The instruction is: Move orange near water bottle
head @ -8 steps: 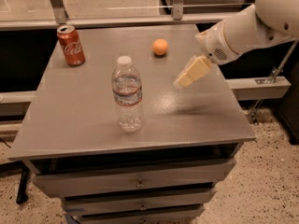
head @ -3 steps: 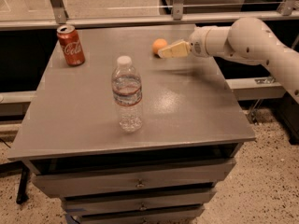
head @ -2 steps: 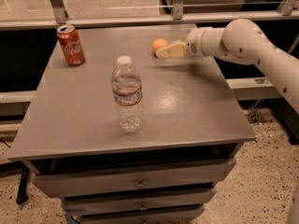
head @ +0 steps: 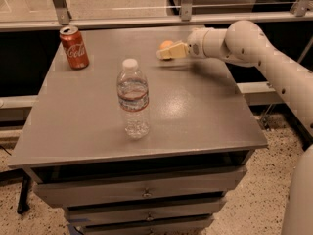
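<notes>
Since the small round orange fruit (head: 166,44) sits upper middle on the grey tabletop (head: 195,111), well apart from the tall clear plastic water bottle (head: 133,99), with the cream hand (head: 171,51) right against it (grip: can't tell), basically the whole move's left.

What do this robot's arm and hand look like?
The arm is smooth, rounded and off-white, with bulging joints and small dark dots along it; no loose cables show. Its hand, by the orange at the table's far side, is cream-yellow and narrower.
</notes>
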Available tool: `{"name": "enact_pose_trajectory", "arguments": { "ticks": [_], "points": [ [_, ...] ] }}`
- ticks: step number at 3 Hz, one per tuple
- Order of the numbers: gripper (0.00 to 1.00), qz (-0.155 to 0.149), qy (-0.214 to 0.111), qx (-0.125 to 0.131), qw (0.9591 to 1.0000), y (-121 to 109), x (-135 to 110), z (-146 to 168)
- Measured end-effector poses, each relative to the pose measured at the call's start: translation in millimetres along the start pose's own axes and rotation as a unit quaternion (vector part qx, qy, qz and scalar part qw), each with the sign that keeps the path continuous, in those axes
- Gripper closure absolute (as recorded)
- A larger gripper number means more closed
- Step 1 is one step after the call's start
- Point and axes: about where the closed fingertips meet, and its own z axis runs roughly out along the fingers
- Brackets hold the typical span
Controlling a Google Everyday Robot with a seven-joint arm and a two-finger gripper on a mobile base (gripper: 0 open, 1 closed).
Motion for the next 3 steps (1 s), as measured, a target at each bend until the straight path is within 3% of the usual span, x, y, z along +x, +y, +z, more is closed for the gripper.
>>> {"name": "enact_pose_trajectory", "arguments": {
  "ticks": [1, 3],
  "points": [
    [0.18, 0.004, -0.001, -0.024, 0.9997, 14.2, 3.3, 15.3],
    [0.64, 0.014, 0.002, -0.043, 0.999, 28.6, 9.9, 20.2]
  ]
}}
